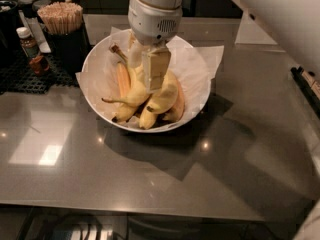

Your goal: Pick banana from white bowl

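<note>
The white bowl [196, 70], wide and shallow and lined with crinkled white paper, stands at the table's middle back. Several yellow bananas [165, 98] lie heaped in it, some with brown spots, and one orange-tinged banana [123, 78] lies at the left. My gripper [147, 76] reaches straight down from above into the top of the pile, its tip among the bananas at the bowl's centre. The white wrist housing hides the bowl's back rim.
A dark cup of wooden sticks [61, 18] stands left of the bowl, beside a small brown bottle [30, 48] on a black mesh mat [25, 79]. The grey table [150, 174] stretches toward the front. A dark object [305, 81] lies at the right edge.
</note>
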You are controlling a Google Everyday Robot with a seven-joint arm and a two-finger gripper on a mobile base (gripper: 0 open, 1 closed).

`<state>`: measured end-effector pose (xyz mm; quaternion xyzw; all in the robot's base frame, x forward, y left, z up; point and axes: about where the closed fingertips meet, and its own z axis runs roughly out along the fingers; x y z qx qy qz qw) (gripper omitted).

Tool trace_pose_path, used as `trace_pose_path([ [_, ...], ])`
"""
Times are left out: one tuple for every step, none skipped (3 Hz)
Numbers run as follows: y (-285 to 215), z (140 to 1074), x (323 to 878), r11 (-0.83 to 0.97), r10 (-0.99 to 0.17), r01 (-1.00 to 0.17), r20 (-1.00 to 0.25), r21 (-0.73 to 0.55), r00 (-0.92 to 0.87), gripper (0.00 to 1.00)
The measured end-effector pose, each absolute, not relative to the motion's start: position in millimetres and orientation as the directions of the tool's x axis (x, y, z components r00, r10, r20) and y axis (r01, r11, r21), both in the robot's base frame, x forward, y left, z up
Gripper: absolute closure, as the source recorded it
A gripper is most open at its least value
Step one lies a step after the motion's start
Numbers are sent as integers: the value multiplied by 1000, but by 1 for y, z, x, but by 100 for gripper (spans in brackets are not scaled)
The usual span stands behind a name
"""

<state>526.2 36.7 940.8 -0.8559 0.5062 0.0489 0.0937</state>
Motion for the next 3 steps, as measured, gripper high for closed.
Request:
trace_pose_path([
  [42,908,521,-531,-813,-846,-255,-49,524,34],
  [42,908,521,-531,-813,-846,-255,-49,524,35],
  [47,914,531,-536,-809,-841,-241,-69,536,54],
])
